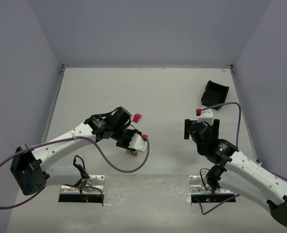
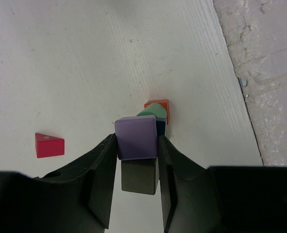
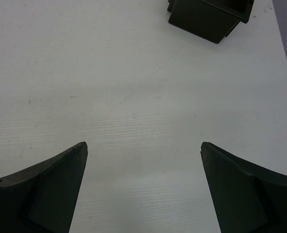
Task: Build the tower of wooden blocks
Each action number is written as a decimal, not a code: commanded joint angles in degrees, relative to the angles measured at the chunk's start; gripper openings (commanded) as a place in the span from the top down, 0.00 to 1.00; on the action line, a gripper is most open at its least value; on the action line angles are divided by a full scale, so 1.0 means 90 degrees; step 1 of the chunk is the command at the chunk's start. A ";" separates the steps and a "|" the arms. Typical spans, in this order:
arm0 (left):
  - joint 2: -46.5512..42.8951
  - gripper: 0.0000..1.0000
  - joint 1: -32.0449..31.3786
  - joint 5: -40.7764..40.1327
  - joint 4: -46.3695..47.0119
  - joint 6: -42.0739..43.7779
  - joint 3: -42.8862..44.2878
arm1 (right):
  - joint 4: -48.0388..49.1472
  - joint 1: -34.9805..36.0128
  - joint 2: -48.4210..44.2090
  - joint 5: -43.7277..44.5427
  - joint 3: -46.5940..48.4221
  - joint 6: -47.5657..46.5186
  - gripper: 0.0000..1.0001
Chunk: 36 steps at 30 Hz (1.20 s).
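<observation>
Above and behind the arms: left arm stretched forward and bent inward, wrist tipped down. The left gripper (image 1: 133,142) is over the tower (image 1: 133,152), which shows only as a green and orange-red sliver beneath it. Red wedge (image 1: 137,117) lies on the table (image 1: 158,92) just beyond. Right arm is folded on its own side, right gripper (image 1: 201,127) well apart from the tower. Black bin (image 1: 216,93) sits near the far right corner.

Left wrist shows what the top view hides. The gripper (image 2: 137,145) is clamped on a purple block (image 2: 136,136), with fingers (image 2: 102,179) against both sides. The tower (image 2: 153,110) runs down beneath it: green, blue, orange-red at the foot. Whether the purple block rests on it, cannot tell. A dark block (image 2: 140,175) sits between the fingers nearer the camera, its colour lost in shadow. The wedge (image 2: 49,144) lies apart to the left.

Right wrist: gripper (image 3: 143,145) spread wide, only bare table between its fingers, bin (image 3: 206,19) ahead.
</observation>
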 commanded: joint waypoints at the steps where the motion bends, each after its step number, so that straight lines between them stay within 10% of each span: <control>1: -0.0135 0.76 -0.0079 0.0100 0.0187 0.0125 -0.0007 | 0.0036 -0.0013 -0.0106 0.0292 0.0248 0.0174 0.01; 36: -0.0097 0.57 -0.0092 0.0055 0.0187 0.0216 -0.0107 | -0.0025 -0.0012 -0.0109 0.0331 0.0277 0.0232 0.01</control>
